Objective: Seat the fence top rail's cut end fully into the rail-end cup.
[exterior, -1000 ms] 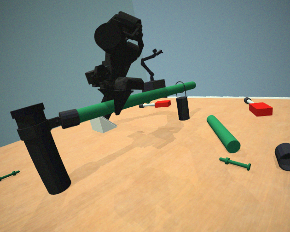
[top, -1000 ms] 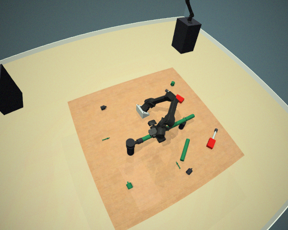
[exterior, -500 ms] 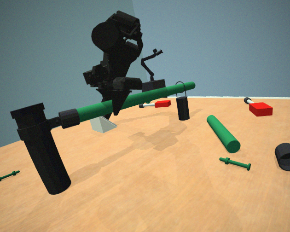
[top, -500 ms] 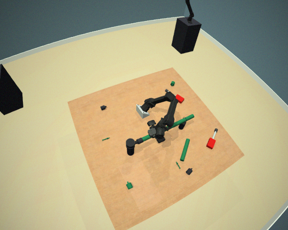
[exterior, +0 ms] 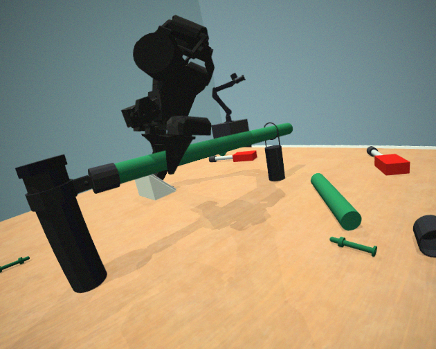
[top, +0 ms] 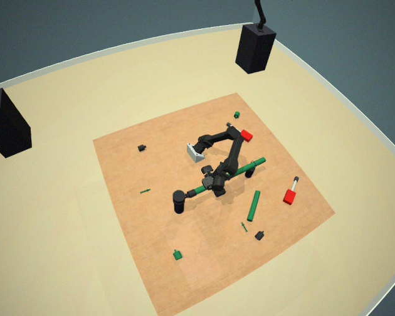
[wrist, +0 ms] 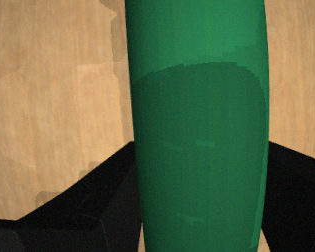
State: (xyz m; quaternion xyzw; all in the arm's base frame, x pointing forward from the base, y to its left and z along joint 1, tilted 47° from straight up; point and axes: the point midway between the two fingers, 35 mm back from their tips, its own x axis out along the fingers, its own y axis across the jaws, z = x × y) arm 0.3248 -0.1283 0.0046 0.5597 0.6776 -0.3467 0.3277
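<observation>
The green top rail slopes between the posts. Its near end enters the black rail-end cup; the depth inside is hidden. The cup joins the brace band just below the post cap on the big black post. The rail's far part passes through the wire loop above the short black post. My gripper is shut on the rail between cup and loop, one finger on each side.
A loose green tube, a green bolt and a black cup lie to the right. Red-headed tools lie farther out. A grey wedge stands beyond the rail.
</observation>
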